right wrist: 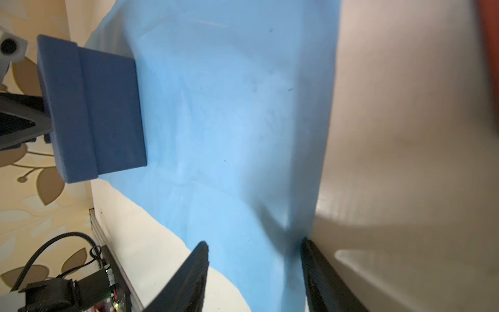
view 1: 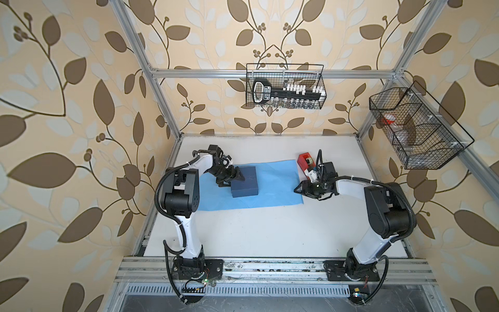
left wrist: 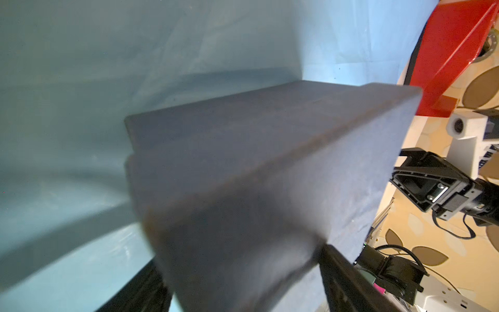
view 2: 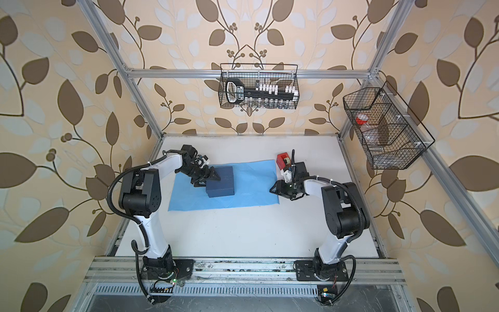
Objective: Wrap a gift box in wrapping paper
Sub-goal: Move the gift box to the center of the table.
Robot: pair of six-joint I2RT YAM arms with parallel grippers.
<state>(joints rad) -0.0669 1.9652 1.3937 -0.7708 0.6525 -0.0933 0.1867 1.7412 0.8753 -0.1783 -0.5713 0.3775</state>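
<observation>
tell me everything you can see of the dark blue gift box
The gift box is low, squarish, matte navy and cardboard-like, closed, with a slightly wider lid over its base. It rests on the light-blue wrapping paper, toward the sheet's left-arm end. The left gripper straddles the box's edge on that side; whether it clamps is unclear.

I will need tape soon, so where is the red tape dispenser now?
In both top views the red tape dispenser stands on the table, on the robot's right side, just beyond the far right corner of the wrapping paper.
</observation>
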